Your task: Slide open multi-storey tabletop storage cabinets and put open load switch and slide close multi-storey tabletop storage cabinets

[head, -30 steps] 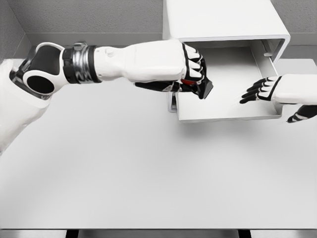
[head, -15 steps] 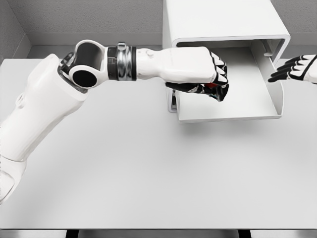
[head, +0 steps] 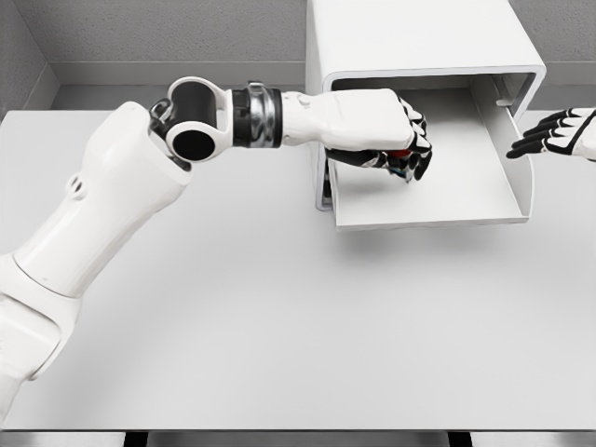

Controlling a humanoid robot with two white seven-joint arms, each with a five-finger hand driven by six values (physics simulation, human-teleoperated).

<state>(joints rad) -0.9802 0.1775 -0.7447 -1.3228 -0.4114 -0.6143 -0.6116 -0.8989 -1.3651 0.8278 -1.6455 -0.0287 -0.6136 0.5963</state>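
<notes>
White table (head: pixel 279 326) carries the white storage cabinet (head: pixel 410 42) at its far edge, its drawer (head: pixel 438 209) slid out. Over the drawer's left part, the left hand (head: pixel 396 140) has its fingers curled tight around the dark, red-marked load switch (head: pixel 402 160). At the right edge, the right hand (head: pixel 559 133) hovers with fingers spread, empty.

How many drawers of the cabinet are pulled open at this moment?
1. The open drawer projects from the cabinet toward the camera; the left hand is over it. Other drawers may be hidden.
</notes>
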